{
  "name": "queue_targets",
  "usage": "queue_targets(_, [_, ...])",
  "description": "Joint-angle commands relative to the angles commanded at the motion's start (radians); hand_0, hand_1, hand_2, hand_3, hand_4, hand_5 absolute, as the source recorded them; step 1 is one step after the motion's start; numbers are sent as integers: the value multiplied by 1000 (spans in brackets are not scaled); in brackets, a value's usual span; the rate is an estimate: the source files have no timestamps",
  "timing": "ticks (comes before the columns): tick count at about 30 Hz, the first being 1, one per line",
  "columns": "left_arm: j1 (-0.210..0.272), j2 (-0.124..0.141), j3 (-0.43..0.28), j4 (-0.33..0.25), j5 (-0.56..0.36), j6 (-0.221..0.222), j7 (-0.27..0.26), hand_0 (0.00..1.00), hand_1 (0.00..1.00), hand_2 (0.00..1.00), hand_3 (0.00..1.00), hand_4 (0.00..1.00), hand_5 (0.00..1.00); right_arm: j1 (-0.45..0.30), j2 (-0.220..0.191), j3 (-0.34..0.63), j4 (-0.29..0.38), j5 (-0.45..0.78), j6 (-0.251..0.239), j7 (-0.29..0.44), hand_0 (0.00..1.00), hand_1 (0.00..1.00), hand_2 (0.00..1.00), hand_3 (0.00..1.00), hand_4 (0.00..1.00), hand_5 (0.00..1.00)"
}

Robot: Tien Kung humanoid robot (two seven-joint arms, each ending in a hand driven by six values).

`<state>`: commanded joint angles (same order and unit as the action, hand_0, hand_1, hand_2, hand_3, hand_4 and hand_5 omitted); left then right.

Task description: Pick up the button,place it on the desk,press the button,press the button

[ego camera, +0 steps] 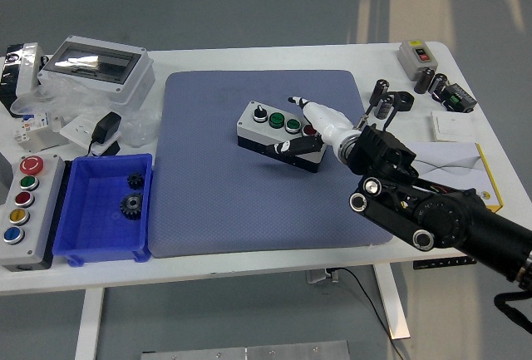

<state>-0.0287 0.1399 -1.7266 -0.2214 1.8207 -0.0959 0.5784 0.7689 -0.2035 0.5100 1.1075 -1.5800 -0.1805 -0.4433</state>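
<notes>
A grey button box (264,130) with a black base lies flat on the blue-grey mat (216,194), a little right of the mat's middle. Its top shows a black knob, two green buttons and a sliver of a red button. My right hand (287,125), white with black fingertips, reaches in from the lower right over the box's right end. One finger (293,100) points past the box's far edge. The thumb (281,149) lies along the near side. The fingers are spread and I see no closed grasp. The hand covers most of the red button.
A blue bin (104,252) holding two gears sits at the mat's left edge, with a larger button box (25,210) beside it. At the back left stand a grey enclosure (96,65) and a black adapter (105,131). At the right lie a switch box (416,55), small parts and papers (465,160).
</notes>
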Motion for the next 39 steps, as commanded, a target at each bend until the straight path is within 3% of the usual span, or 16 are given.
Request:
queue_targets(15, [-2, 4, -1, -1, 6, -4, 0, 686, 643, 580, 631, 638, 185, 92, 73, -138, -164, -6, 13, -12, 998, 998, 998, 998, 998, 489])
queue_targets(28, [-8, 6, -8, 2, 25, -5, -11, 685, 643, 578, 631, 636, 184, 108, 86, -207, -221, -43, -2, -26, 966, 944, 954, 998, 998, 496])
queue_targets(29, [-8, 7, -8, 2, 25, -5, -12, 686, 643, 578, 630, 635, 181, 109, 87, -210, -224, -42, -5, -26, 685, 779, 816, 998, 988, 436])
queue_targets(34, [-9, 6, -4, 4, 22, -4, -20, 686, 643, 578, 630, 635, 181, 108, 86, -221, -231, -31, -30, -17, 685, 779, 816, 998, 988, 436])
queue_targets(35, [-9, 6, -3, 5, 21, -4, -21, 690, 643, 578, 628, 635, 179, 108, 86, -224, -231, -28, -36, -14, 409, 608, 655, 860, 776, 151])
queue_targets(39, [-10, 5, -2, 7, 19, -4, -28, 690, 643, 578, 628, 635, 179, 109, 87, -235, -233, -25, -47, -3, 409, 608, 655, 860, 776, 151])
